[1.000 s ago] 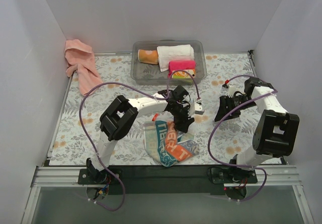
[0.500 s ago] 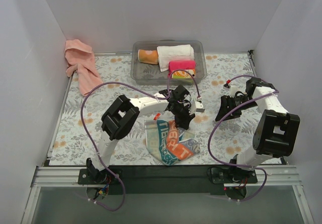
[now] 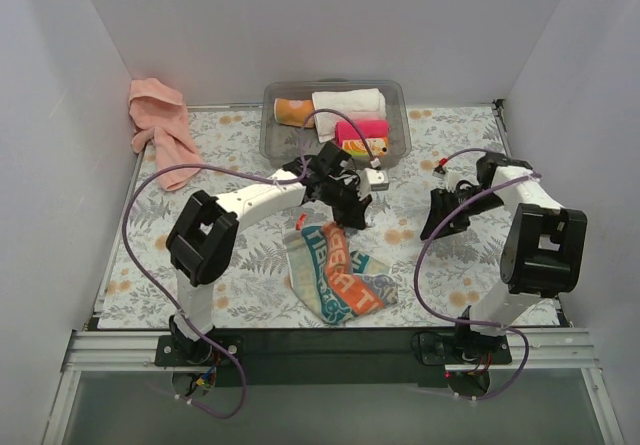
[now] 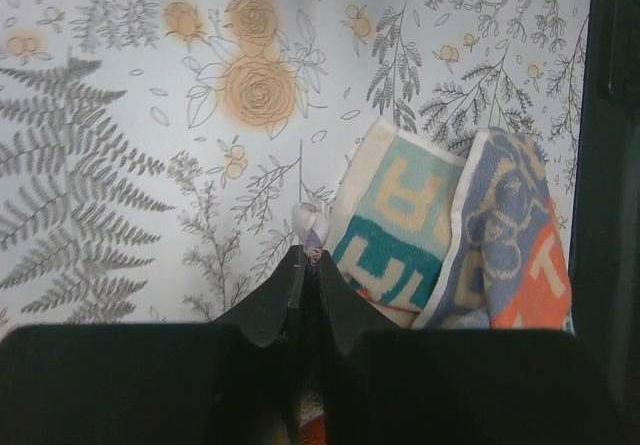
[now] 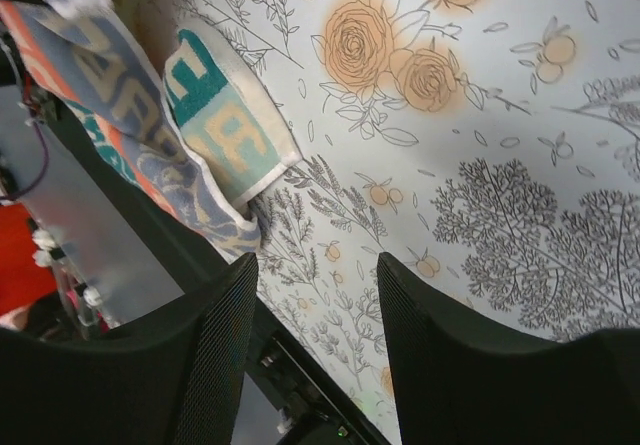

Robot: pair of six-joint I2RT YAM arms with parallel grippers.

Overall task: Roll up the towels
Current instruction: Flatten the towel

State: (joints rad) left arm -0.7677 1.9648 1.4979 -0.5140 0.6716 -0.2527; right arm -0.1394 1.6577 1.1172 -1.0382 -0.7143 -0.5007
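A floral-printed tabletop [image 3: 250, 265] inside a white-walled booth, with two robot arms working near a small patterned cloth.

We see the teal, red and white patterned cloth [image 3: 340, 280] lying crumpled near the front middle of the tabletop. The left gripper [image 3: 352, 215] sits at the cloth's far edge; in its wrist view its jaws are clenched together on a small pale tuft of the cloth. The right gripper [image 3: 438, 220] hovers over bare tabletop to the right, apart from the cloth, its jaws released and spread. The salmon-pink towel [image 3: 158, 125] is heaped in the far left corner, leaning against the wall. A clear bin [image 3: 275, 145] at the back holds an orange roll [image 3: 293, 111], a white roll [image 3: 348, 102] and a hot-pink roll [image 3: 362, 130].
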